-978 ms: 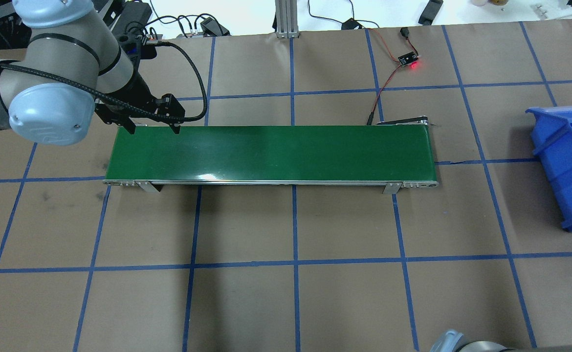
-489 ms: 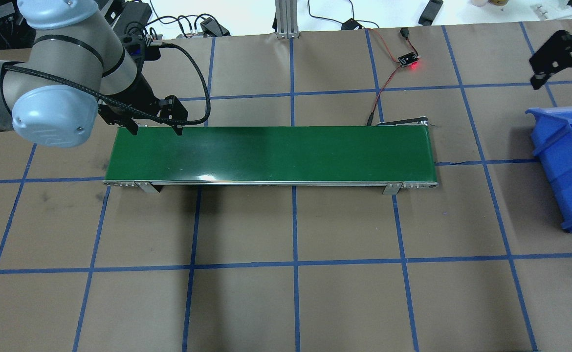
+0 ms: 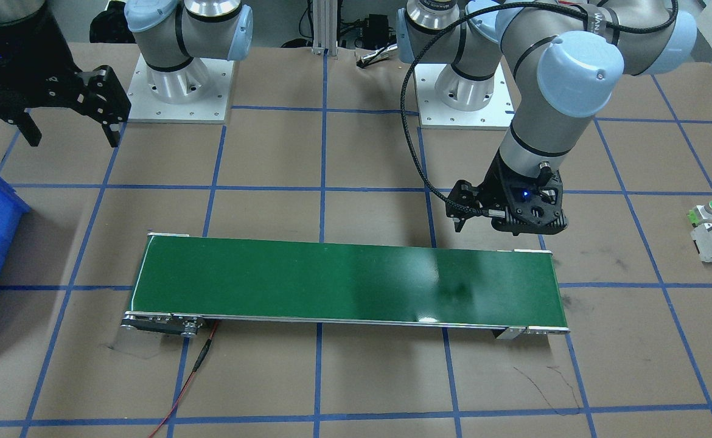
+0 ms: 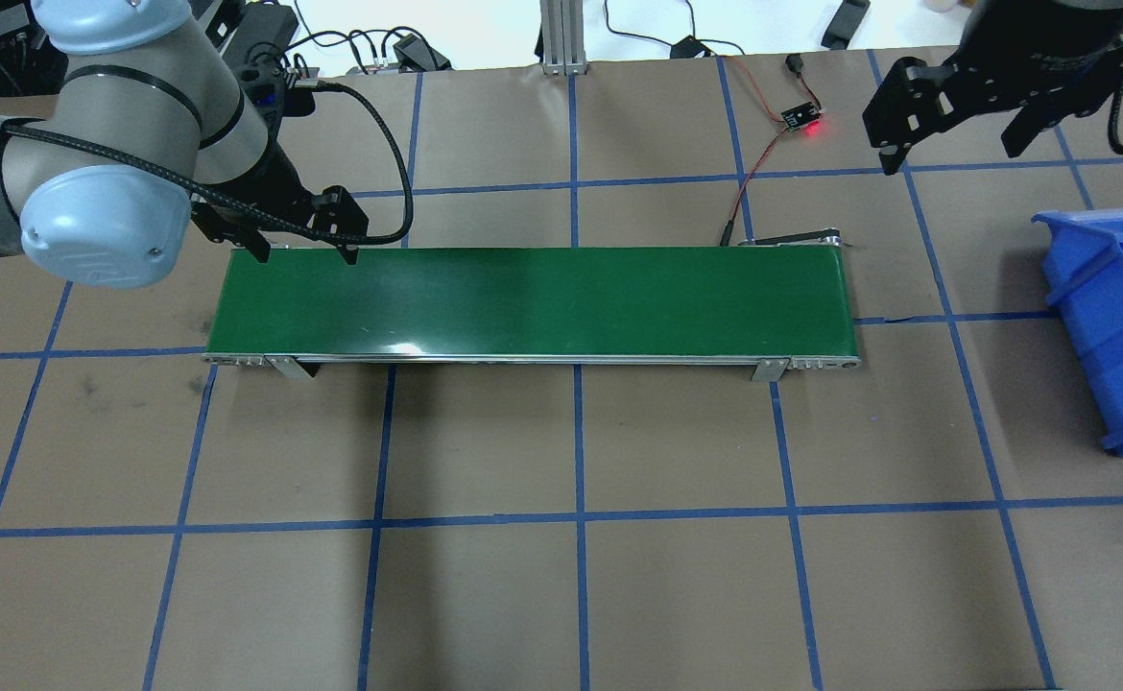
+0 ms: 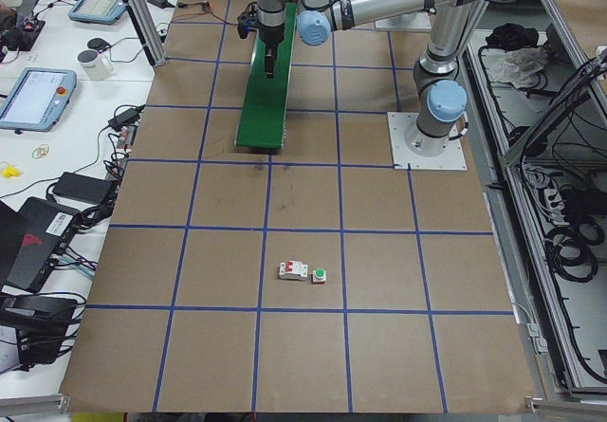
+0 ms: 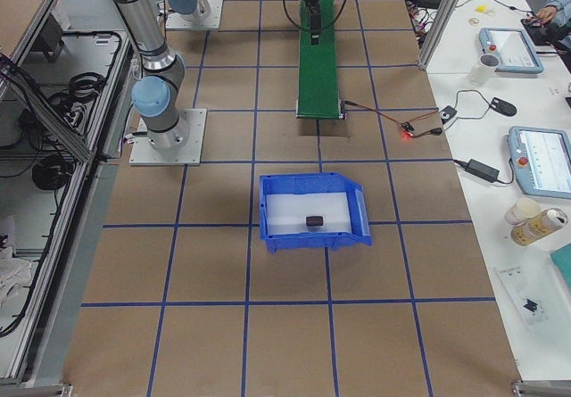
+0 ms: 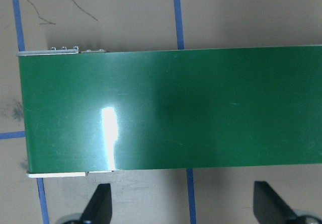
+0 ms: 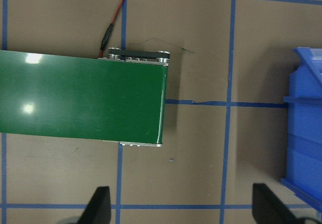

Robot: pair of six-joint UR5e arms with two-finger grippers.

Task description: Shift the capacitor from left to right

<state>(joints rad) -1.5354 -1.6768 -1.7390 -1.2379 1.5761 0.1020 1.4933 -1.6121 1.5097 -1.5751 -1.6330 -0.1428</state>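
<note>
My left gripper (image 4: 304, 254) and right gripper (image 4: 950, 154) both hang spread and empty. I judge that's because the capacitor (image 6: 314, 220) already lies in the blue bin (image 6: 312, 240).

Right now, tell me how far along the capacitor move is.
Done, it seems: the capacitor lies in the blue bin on the robot's right, and nothing rides the green belt. In hand: nothing. The left hand hangs open by the belt's left end, and the right hand is open above the table near the belt's right end. Left: apparently nothing but parking the arms.
</note>
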